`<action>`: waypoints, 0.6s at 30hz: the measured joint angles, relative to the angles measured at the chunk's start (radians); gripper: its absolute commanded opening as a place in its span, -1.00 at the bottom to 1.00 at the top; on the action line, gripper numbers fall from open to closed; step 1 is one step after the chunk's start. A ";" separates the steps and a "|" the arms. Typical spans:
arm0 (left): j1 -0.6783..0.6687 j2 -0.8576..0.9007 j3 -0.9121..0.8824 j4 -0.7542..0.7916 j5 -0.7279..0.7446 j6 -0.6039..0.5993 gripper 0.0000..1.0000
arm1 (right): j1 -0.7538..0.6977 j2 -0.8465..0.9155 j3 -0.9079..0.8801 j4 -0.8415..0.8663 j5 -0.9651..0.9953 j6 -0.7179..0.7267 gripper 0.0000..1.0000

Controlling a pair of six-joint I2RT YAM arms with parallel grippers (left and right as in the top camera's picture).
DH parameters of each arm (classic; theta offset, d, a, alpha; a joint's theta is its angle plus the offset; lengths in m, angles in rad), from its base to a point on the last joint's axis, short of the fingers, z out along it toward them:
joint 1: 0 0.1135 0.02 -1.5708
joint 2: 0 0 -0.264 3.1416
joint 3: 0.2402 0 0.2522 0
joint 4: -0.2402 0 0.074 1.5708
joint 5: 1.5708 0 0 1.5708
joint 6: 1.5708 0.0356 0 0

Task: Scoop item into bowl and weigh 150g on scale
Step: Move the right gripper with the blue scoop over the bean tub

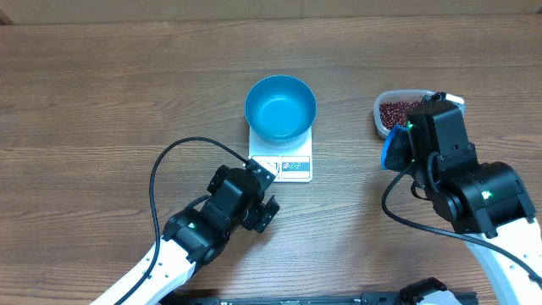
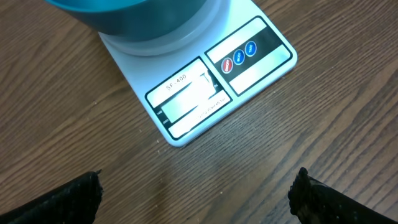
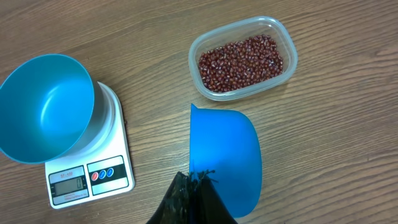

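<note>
Beans (image 3: 241,62) lay in the clear tub (image 3: 286,43); I saw the bowl (image 3: 43,109) empty on the scale (image 3: 118,134), right tool (image 3: 189,199) pinching the scoop (image 3: 227,155), left tool (image 2: 193,196) spread above the wooden bench (image 3: 348,124).

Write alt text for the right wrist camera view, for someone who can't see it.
The right hand holds a blue scoop over a wooden table, near a clear tub of red-brown beans. At frame left, an empty blue bowl sits on a white scale.
</note>
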 measured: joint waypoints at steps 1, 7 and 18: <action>0.000 0.000 0.000 0.002 0.000 0.002 1.00 | 0.000 0.000 0.000 0.000 0.000 0.000 -0.93; 0.000 0.000 0.000 0.016 0.000 0.015 0.99 | 0.000 0.000 0.000 0.000 0.000 0.000 -0.93; 0.000 0.000 0.000 0.021 0.000 0.029 0.99 | 0.000 0.000 0.000 0.000 0.000 0.000 -0.93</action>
